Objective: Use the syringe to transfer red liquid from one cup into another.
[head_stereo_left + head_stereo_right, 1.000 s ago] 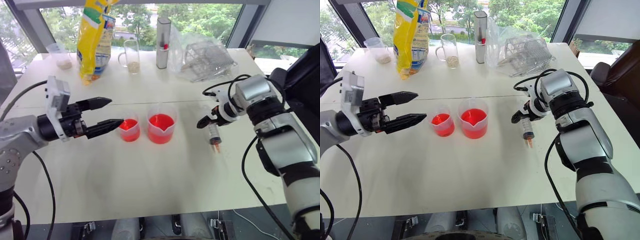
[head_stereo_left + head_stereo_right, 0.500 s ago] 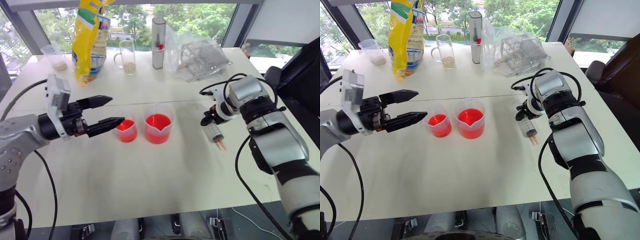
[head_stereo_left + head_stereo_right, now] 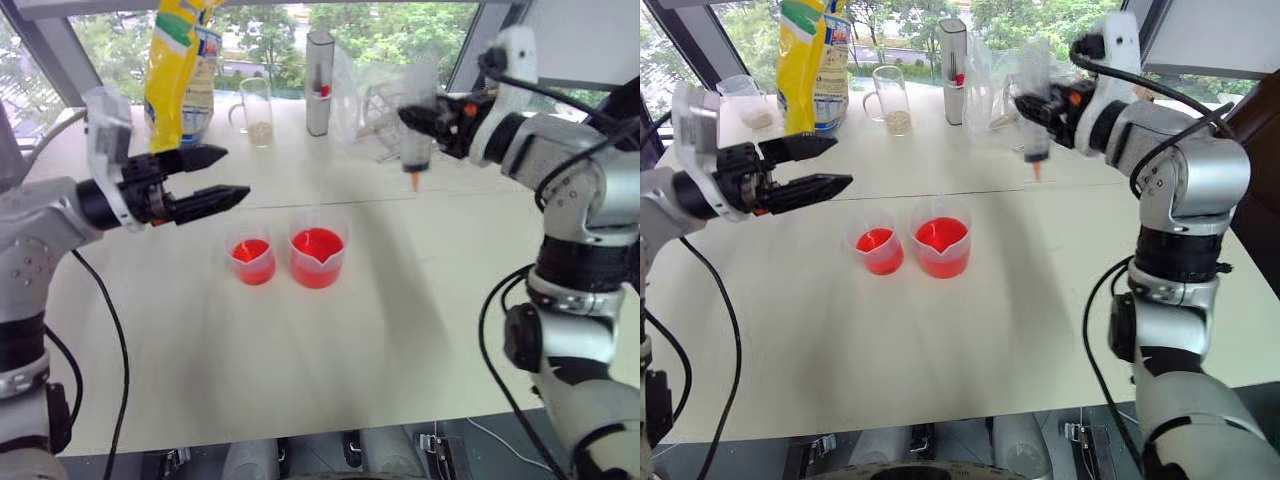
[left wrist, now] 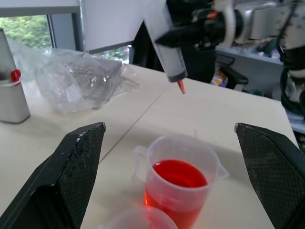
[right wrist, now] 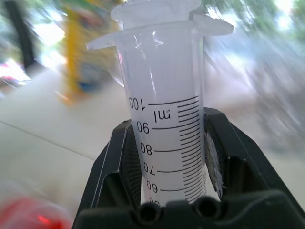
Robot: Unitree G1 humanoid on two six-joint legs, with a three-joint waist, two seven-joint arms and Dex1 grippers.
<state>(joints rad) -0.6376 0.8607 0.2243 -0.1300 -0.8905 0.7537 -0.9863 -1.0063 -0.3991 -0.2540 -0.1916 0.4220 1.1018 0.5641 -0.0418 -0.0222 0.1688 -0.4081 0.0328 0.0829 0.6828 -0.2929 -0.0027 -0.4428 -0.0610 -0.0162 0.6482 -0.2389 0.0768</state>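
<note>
Right gripper (image 3: pixel 1040 103) clenched round the barrel of the large clear plastic syringe (image 3: pixel 415 150), held upright in the air, orange-red tip down, well above the white table (image 3: pixel 400 300) and off to the right of both cups. Left gripper (image 3: pixel 215 176) released, jaws wide, hovering just above and left of the smaller clear plastic beaker (image 3: pixel 252 257). Bright red-orange liquid (image 3: pixel 318 243) in that beaker and in the larger spouted clear beaker (image 3: pixel 319 249) beside it.
</note>
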